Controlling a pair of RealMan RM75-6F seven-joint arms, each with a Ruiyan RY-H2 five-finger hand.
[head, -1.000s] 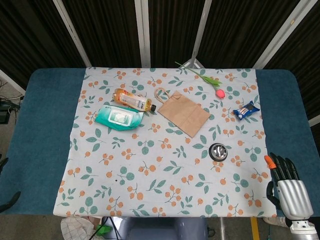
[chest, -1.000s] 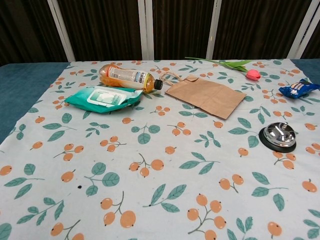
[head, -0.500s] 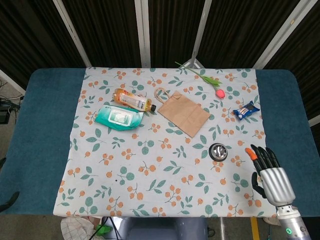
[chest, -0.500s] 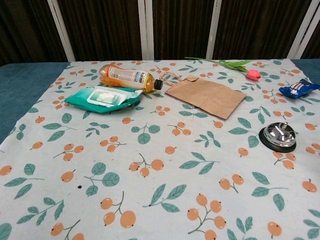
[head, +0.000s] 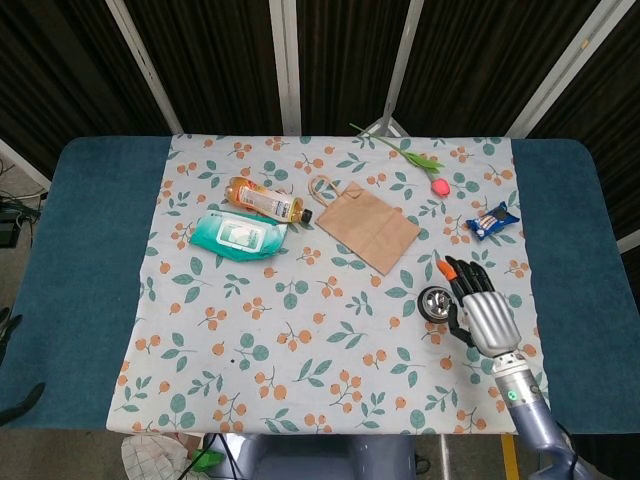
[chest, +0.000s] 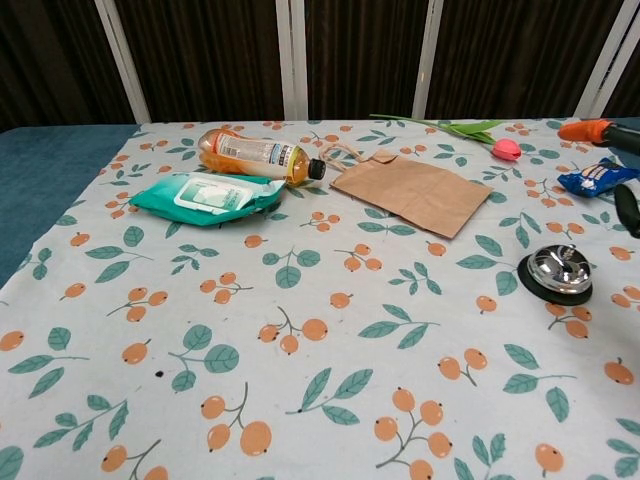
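— Counted on the cloth: one bell (head: 436, 303), one paper bag (head: 367, 226), one bottle (head: 266, 200), one pack of wipes (head: 238, 234), one tulip (head: 410, 156), one snack packet (head: 493, 221). And the hands?

— Just the fingertips of the left hand in view, at the left edge; the right hand palm down at the near right of the cloth, fingers (head: 452, 272) spread and stretched toward the far edge, holding nothing. Hovering just right of the bell, thumb side beside it; touching or not, hard to tell from above. In the chest view only dark fingertips (chest: 596, 130), one orange-tipped, poking in at the right edge above the snack packet (chest: 596, 177).

— Where exactly is the bell?

— Near right part of the cloth, nearer than the paper bag (chest: 408, 190) and well apart from the bottle (chest: 258, 154) and wipes (chest: 208, 193) on the far left. Upright, shiny dome on a black base (chest: 556, 273).

— Surface and room?

— Pale tablecloth (head: 300, 330) printed with orange berries and green leaves, laid over a blue table (head: 80, 260). Behind, dark ribbed panels (head: 210, 60) split by pale metal posts.
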